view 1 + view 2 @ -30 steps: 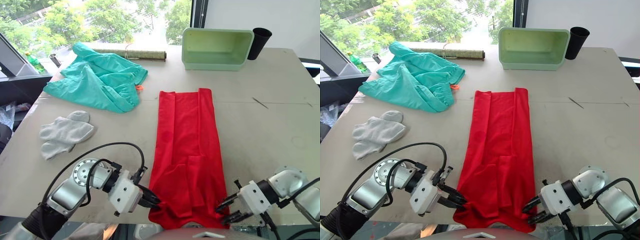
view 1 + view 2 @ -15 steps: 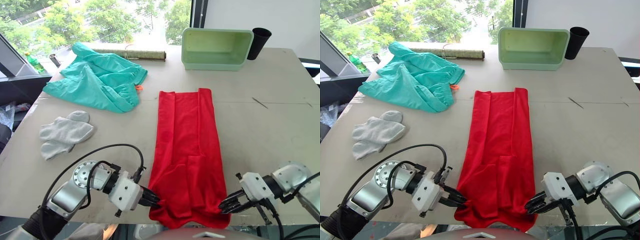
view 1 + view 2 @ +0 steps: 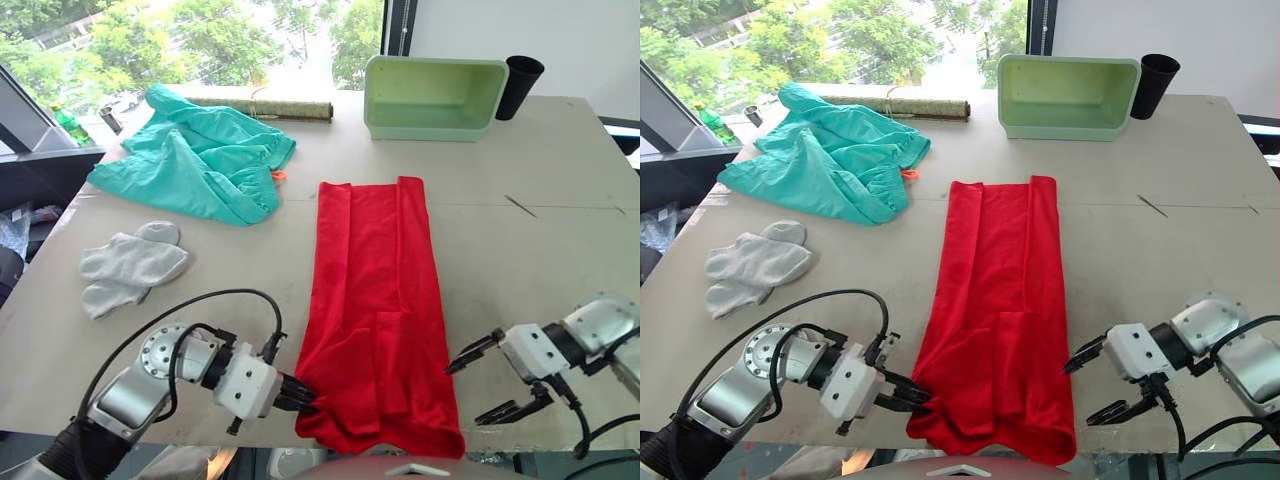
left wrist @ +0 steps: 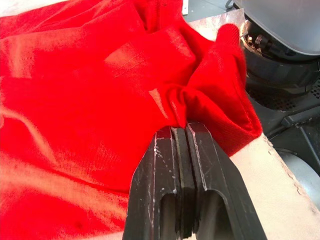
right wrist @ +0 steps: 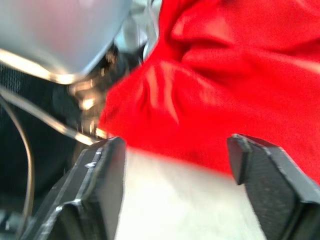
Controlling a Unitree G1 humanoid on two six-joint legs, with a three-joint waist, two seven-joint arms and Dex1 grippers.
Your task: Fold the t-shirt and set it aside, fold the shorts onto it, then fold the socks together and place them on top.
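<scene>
The bright red thin-fabric t-shirt (image 3: 378, 310), folded into a long strip, lies mid-table. The left gripper (image 3: 305, 404) pinches its 7 o'clock corner; the right gripper (image 3: 490, 378) stands spread beside the 5 o'clock corner. Light and limp, it probably needs holding at both near corners.

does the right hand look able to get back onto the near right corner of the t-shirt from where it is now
Probably yes. The right hand is open and sits just beside the t-shirt, level with its near right hem, with bare table between them and nothing in the way.
</scene>
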